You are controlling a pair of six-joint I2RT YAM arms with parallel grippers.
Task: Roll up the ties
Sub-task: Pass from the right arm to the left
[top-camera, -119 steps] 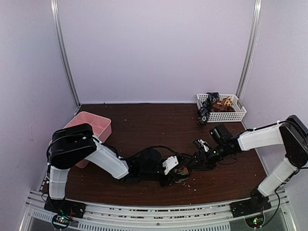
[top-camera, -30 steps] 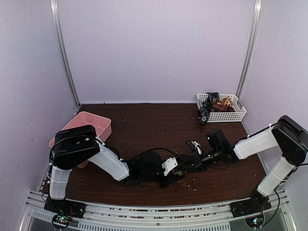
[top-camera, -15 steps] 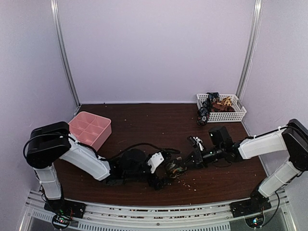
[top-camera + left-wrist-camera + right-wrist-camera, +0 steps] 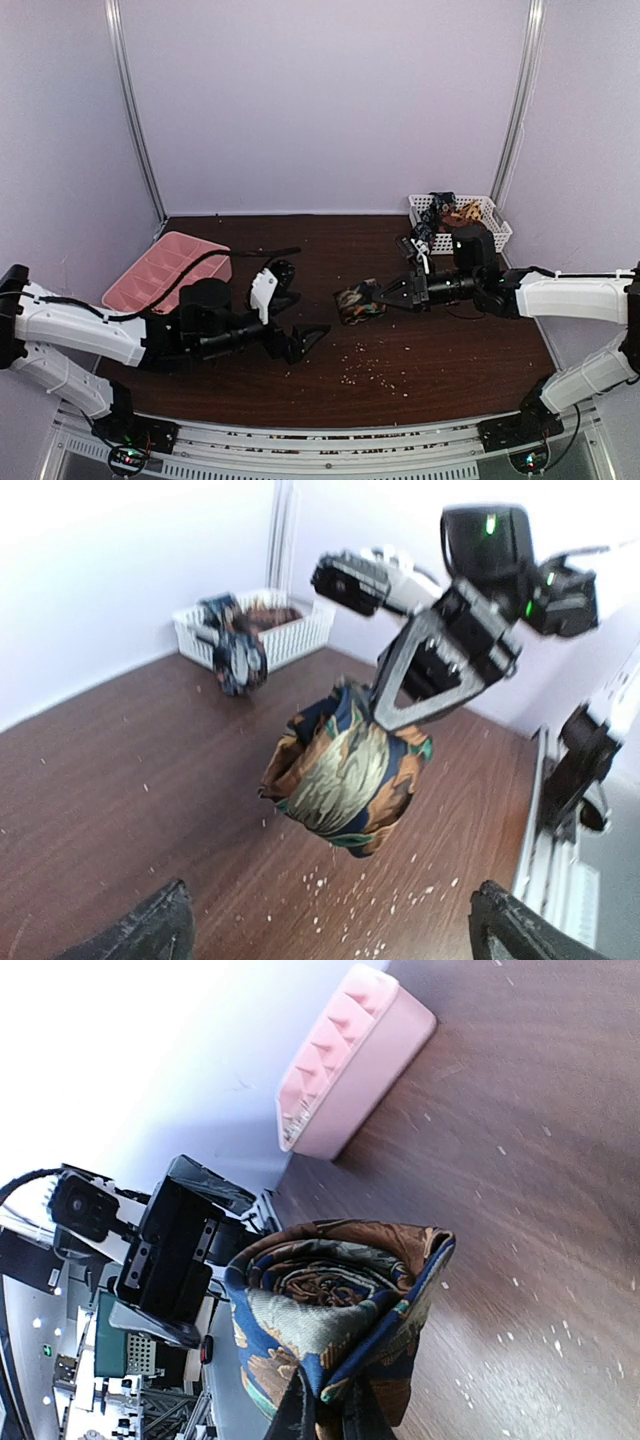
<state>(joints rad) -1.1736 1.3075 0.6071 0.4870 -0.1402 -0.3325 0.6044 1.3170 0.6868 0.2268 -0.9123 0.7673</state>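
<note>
Tie coil (image 4: 345, 775), one, pinched by right fingers (image 4: 402, 675); two ties (image 4: 425, 235) in basket (image 4: 475, 243).

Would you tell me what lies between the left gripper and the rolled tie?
Only bare table with a few pale crumbs separates the open left gripper from the rolled tie, which the right gripper holds; the left wrist view shows it.

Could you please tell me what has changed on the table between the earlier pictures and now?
The left end effector drew away from the rolled tie, pulled back to the left and now stands open. The right end effector has taken hold of it and lifted it off the table, toward the far right. The pink tray and the white basket stayed where they were.
</note>
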